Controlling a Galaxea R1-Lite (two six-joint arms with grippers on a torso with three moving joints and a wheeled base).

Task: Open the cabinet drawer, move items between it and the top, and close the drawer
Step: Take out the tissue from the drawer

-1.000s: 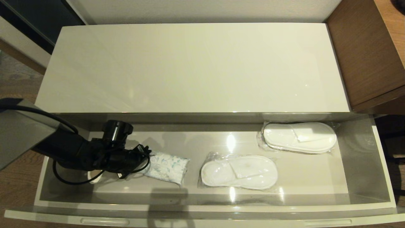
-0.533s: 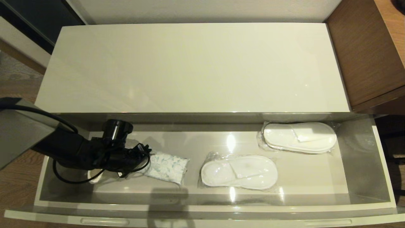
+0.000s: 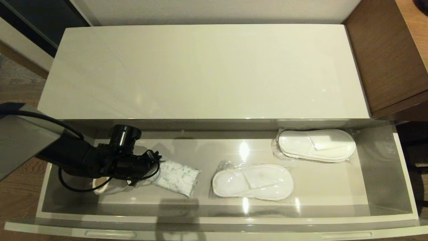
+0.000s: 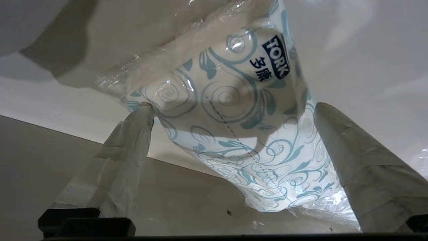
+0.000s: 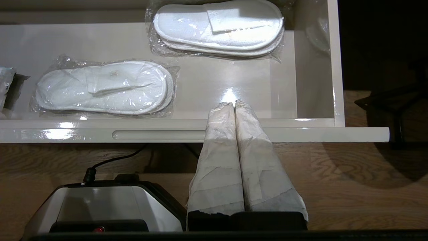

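Observation:
The cabinet drawer (image 3: 214, 221) stands pulled out below the glossy cream top (image 3: 207, 70), which is bare. At the drawer's left, the white tissue pack with a blue swirl pattern (image 3: 179, 179) lies slanted. My left gripper (image 3: 152, 172) reaches into the drawer from the left and is shut on the pack's near end. In the left wrist view both fingers (image 4: 133, 140) press the sides of the pack (image 4: 240, 140), with the gripper (image 4: 234, 104) straddling it. My right gripper (image 5: 234, 103) is shut with nothing in it, in front of the drawer front (image 5: 301, 134), outside the head view.
Two wrapped pairs of white slippers lie in the drawer, one in the middle (image 3: 252, 181) and one at the back right (image 3: 316, 144). Brown wood-grain furniture (image 3: 384, 57) stands to the right of the cabinet. The robot's base (image 5: 100, 204) sits below the drawer front.
The left arm has risen slightly, and the tissue pack has tilted a little with it. Everything else is as before.

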